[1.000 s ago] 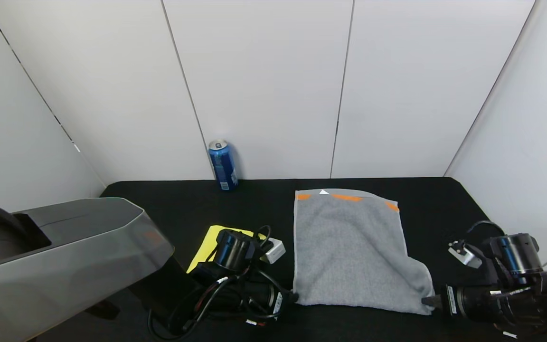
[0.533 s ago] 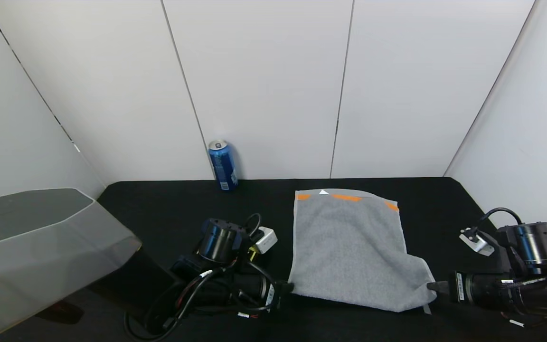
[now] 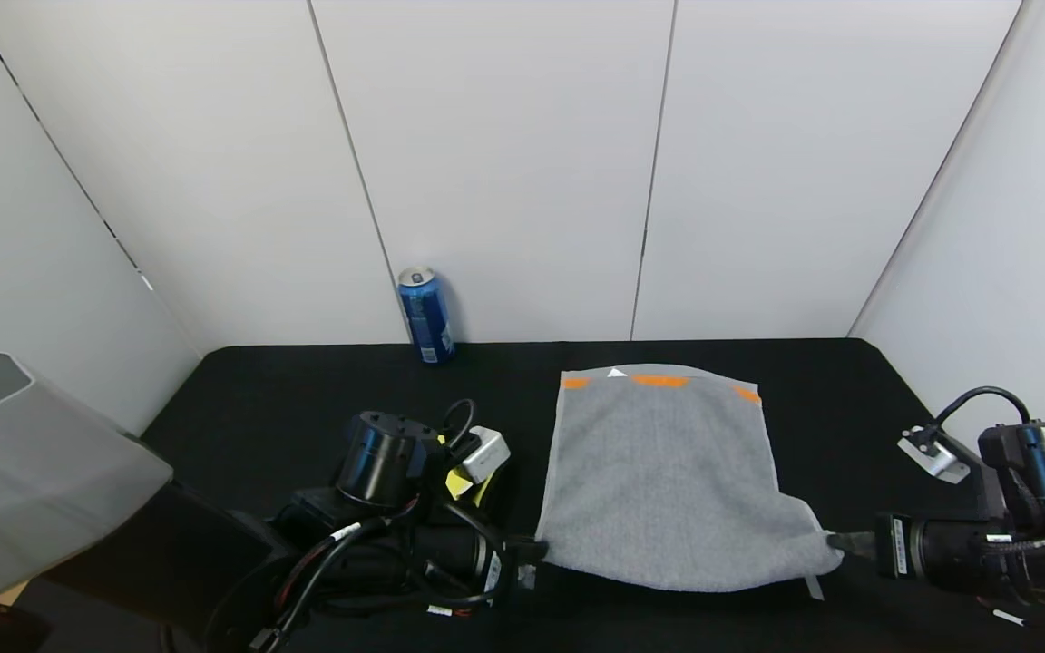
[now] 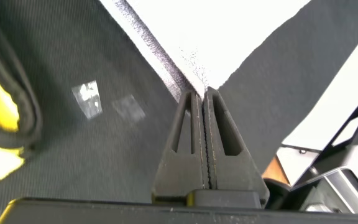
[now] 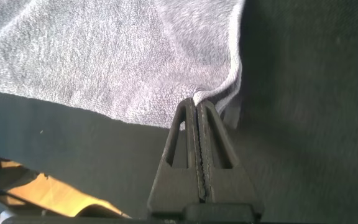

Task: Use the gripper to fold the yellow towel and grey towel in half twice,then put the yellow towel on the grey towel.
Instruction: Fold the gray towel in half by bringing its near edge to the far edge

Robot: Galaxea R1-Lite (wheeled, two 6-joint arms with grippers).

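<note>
From my head view the yellow towel (image 3: 457, 483) is almost fully hidden behind the left wrist; I see only a small yellow piece there, and in the left wrist view a folded yellow edge (image 4: 2, 115) at the border of the picture. The near part of the left arm is covered by a grey housing (image 3: 24, 472).

The grey towel (image 3: 668, 481) lies on the black surface (image 3: 305, 408), with the orange band at the far end. Its two near corners are lifted slightly. The left end effector (image 3: 536, 548) is pressed together on the near left corner (image 4: 191, 74), and the right end effector (image 3: 835, 540) is pressed together on the near right corner (image 5: 216, 93).

Both arms reach down at a slant, pointing toward each other, with the towel between them. A blue can (image 3: 425, 315) stands at the far wall.
</note>
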